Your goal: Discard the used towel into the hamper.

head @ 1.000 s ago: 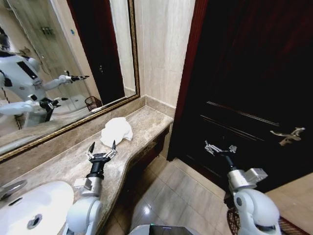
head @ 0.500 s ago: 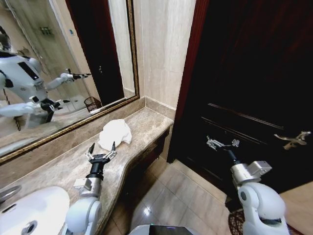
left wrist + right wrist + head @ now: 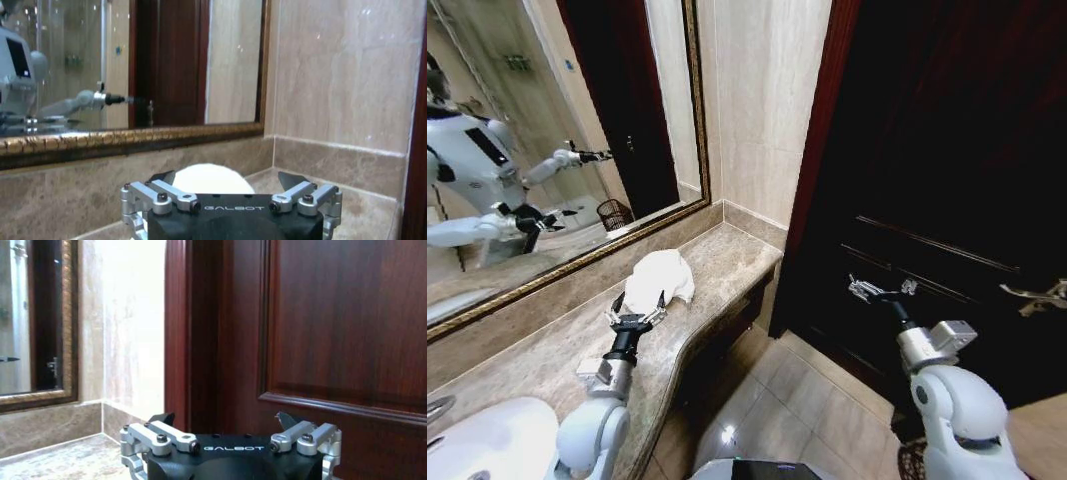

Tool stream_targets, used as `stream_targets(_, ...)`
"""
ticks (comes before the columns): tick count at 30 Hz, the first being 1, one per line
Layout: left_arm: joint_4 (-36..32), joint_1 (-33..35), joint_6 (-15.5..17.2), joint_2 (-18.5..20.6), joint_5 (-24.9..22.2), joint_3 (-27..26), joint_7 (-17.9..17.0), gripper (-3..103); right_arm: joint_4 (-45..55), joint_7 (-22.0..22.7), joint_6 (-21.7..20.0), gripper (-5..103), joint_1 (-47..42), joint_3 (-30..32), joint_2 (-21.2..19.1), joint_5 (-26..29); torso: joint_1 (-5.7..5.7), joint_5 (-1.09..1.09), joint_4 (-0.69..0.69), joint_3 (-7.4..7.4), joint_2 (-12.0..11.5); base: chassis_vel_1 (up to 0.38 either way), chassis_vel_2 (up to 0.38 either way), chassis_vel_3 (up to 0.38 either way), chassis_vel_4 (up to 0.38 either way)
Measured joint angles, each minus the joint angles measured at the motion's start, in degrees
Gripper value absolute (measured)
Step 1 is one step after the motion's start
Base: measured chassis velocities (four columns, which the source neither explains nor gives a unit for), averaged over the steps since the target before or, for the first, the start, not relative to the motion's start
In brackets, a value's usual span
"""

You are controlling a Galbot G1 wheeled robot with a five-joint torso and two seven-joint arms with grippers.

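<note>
left gripper [image 3: 637, 305] spread wide, towel [image 3: 659, 279] just at its 12 o'clock; soft, light, limp, pinch a top fold. right gripper [image 3: 880, 291] released, idle.

We see bare counter [image 3: 727, 262] right of the towel [image 3: 659, 278] in the frame's middle. The mirror [image 3: 547, 150] walls off the upper left, and the dark door [image 3: 947, 150] blocks the right.
</note>
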Motion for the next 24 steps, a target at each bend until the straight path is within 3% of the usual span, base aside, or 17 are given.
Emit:
stream_targets(1, 0.0, 0.0, 0.0, 0.0, 0.0, 0.0, 0.0, 100, 0.0, 0.0, 0.0, 100, 0.0, 0.0, 0.0, 0.0, 0.0, 0.0, 0.0, 0.0, 0.0, 0.0, 0.0, 0.0, 0.0)
stream_targets(4, 0.58, -2.59, 5.7, 2.06, -2.14, 0.81, -2.32, 100, -1.0, 0.45, -0.1, 100, 0.27, 0.15, -1.63, 0.99, -0.01, 0.0, 0.0, 0.0, 0.0, 0.0, 0.0, 0.0, 0.0)
stream_targets(5, 0.58, -2.59, 5.7, 2.06, -2.14, 0.81, -2.32, 100, -1.0, 0.45, -0.1, 100, 0.27, 0.15, -1.63, 0.99, -0.01, 0.0, 0.0, 0.0, 0.0, 0.0, 0.0, 0.0, 0.0)
stream_targets(7, 0.9, -5.71, 10.52, 4.15, -5.33, 1.37, -5.09, 100, -1.72, 0.45, 0.24, 100, 0.02, 0.29, -2.75, 1.25, -0.01, 0.0, 0.0, -0.01, 0.0, 0.0, 0.0, 0.0, 0.0)
stream_targets(11, 2.17, -9.18, 14.21, 6.54, -8.98, 1.8, -8.04, 100, -2.13, 0.39, 0.98, 100, -0.45, 0.31, -3.71, 1.25, -0.01, 0.0, -0.01, -0.01, -0.01, 0.0, 0.0, 0.0, 0.0)
stream_targets(14, 5.87, -14.36, 20.23, 10.32, -13.85, 2.2, -13.9, 100, -1.78, 0.4, 1.33, 100, -1.0, 0.19, -4.5, 1.25, -0.01, -0.02, -0.02, -0.01, -0.02, 0.0, 0.0, 0.0, 0.0)
stream_targets(15, 5.87, -14.36, 20.23, 10.32, -13.85, 2.2, -13.9, 100, -1.78, 0.4, 1.33, 100, -1.0, 0.19, -4.5, 1.25, -0.01, -0.02, -0.02, -0.01, -0.02, 0.0, 0.0, 0.0, 0.0)
stream_targets(17, 6.66, -16.05, 24.18, 11.63, -16.88, 1.8, -17.59, 100, -1.94, 0.46, 1.34, 100, -0.58, -0.1, -5.11, 1.24, -0.01, -0.02, 0.0, -0.01, -0.02, 0.0, 0.0, 0.0, 0.0)
stream_targets(24, 11.18, -20.59, 26.19, 14.58, -20.55, 2.76, -18.2, 100, -2.22, 1.04, 1.55, 100, -0.42, 0.34, -6.09, 1.25, -0.01, -0.01, -0.04, -0.01, -0.02, 0.0, 0.0, 0.0, 0.0)
